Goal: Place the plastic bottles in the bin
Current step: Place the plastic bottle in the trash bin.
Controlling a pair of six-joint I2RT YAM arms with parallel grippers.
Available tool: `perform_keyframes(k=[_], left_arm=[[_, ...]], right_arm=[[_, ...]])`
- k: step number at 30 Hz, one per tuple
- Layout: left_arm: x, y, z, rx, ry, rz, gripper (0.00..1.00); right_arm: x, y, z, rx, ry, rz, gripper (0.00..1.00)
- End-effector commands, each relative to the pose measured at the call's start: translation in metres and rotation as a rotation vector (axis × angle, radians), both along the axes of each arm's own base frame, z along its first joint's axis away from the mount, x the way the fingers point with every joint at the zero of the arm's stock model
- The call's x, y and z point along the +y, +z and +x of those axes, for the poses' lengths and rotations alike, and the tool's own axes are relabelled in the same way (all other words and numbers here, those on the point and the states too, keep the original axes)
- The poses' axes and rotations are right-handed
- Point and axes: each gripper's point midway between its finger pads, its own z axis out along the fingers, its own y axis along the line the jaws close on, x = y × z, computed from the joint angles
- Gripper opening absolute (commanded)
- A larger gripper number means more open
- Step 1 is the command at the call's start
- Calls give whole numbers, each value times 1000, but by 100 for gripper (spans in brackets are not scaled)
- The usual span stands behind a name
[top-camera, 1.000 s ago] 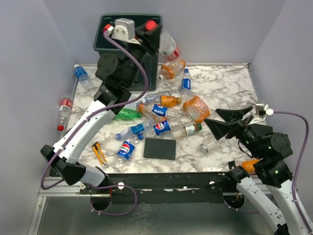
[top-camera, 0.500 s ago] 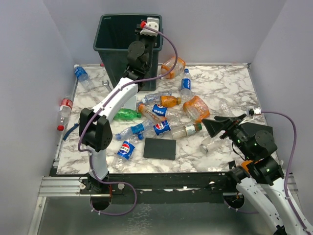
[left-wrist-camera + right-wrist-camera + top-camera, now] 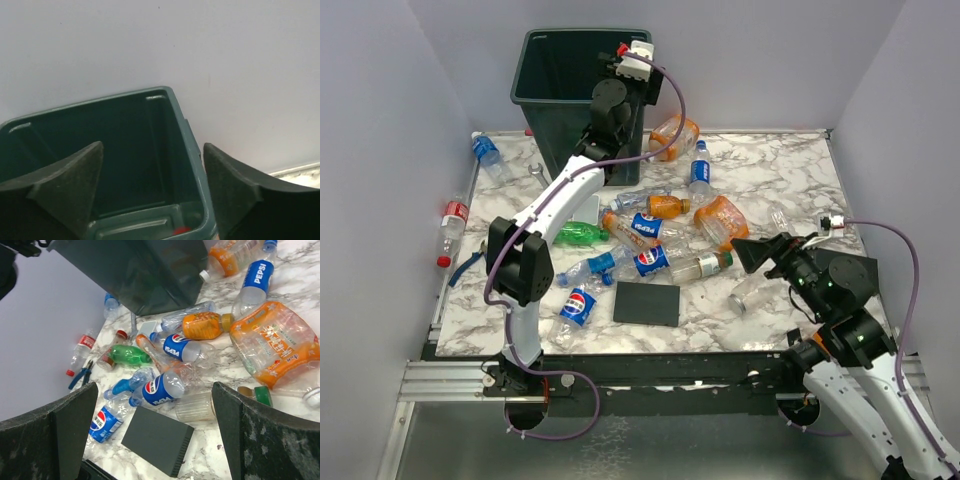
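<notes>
The dark green bin [image 3: 552, 62] stands at the table's far edge. My left gripper [image 3: 617, 72] hovers at its near right rim. In the left wrist view that gripper [image 3: 153, 147] is open over the bin's inside [image 3: 125, 150], with nothing between its fingers. A red spot [image 3: 181, 231] shows low in the bin. Several plastic bottles lie on the marble: a Pepsi one [image 3: 650, 260], a crushed orange one [image 3: 722, 220], a green one [image 3: 582, 234]. My right gripper [image 3: 752, 257] is open, above a clear bottle [image 3: 752, 292]. From the right wrist, that gripper [image 3: 155, 387] frames a Pepsi bottle [image 3: 162, 387].
A flat black plate [image 3: 647, 303] lies near the front edge, seen also as the plate [image 3: 157, 439] in the right wrist view. Blue-handled pliers [image 3: 470, 262] and a wrench [image 3: 537, 172] lie at the left. A red-labelled bottle [image 3: 450, 225] rests beside the left wall.
My left gripper swung with a red-labelled bottle to the bin's right rim and opened; the bottle no longer shows in it. The right arm has come down.
</notes>
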Motion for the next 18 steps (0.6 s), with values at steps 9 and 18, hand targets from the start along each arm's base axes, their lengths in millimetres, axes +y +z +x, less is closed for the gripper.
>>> perform_keyframes(k=[9, 18], left_arm=[[7, 94, -54, -108, -92, -124, 99], [-67, 42, -180, 41, -358, -5, 99]], right_arm=[[-25, 3, 19, 15, -153, -99, 100], [-73, -26, 34, 122, -436, -194, 100]])
